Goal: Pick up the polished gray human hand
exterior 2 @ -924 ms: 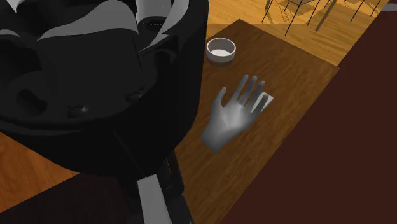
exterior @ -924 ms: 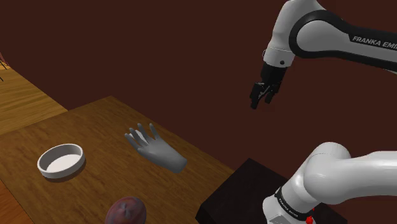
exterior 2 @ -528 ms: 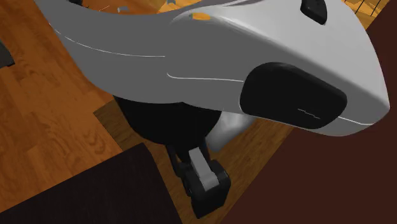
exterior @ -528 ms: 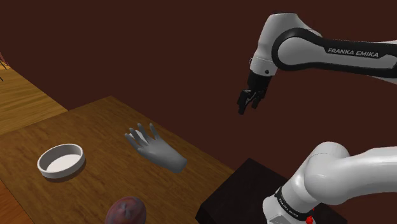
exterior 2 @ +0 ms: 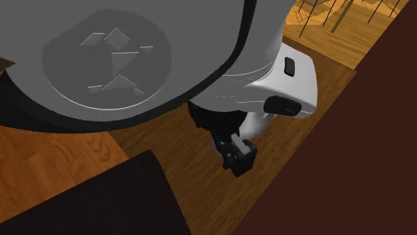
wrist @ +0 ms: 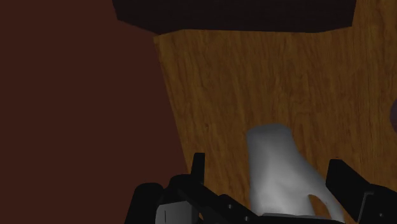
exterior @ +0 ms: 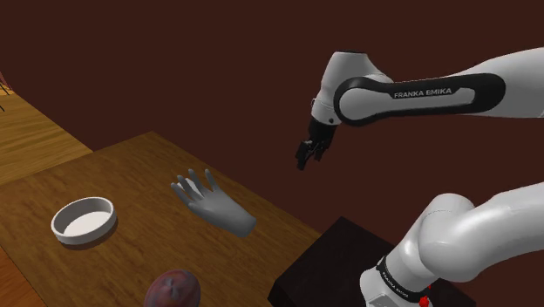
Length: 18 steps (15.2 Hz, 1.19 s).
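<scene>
While its fingers stand wide apart and empty, the all-black two-finger gripper [exterior: 305, 157] hangs high above the brown wooden table [exterior: 131, 161]. The glossy grey model human hand [exterior: 212, 206] lies flat below, toward the shoulder view's left. Its long axis runs from the wrist stump nearest the gripper to fingertips pointing away, so the descent likely meets the stump first. Farther off, the round white bowl [exterior: 84, 220] looks empty.

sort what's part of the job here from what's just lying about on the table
Part of the job:
gray hand model
gripper, open, in the air off to one side of it

Just lying about:
white bowl
reddish-brown round object
</scene>
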Tool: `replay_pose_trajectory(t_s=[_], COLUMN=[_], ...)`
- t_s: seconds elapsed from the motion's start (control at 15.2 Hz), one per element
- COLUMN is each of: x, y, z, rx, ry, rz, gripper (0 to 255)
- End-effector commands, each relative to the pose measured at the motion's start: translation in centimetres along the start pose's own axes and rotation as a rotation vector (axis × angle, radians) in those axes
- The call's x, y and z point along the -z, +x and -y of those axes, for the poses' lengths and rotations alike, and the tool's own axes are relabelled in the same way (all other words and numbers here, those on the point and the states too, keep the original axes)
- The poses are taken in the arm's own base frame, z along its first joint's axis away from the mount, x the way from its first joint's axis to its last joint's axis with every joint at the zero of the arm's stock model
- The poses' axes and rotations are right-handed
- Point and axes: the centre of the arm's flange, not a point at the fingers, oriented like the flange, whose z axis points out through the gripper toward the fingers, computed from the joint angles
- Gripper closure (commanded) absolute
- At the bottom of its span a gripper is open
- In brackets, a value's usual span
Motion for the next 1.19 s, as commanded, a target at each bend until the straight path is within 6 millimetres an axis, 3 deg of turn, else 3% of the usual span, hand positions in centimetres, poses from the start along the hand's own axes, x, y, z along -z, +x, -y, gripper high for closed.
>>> replay_pose_trajectory(t_s=[0.0,1.12], x=[-1.7,-16.2], y=[1.3,13.0], z=[0.9,10.5], rx=[0.024,0.226], ry=[0.009,0.079], rz=[-0.016,-0.129], gripper=[0,0])
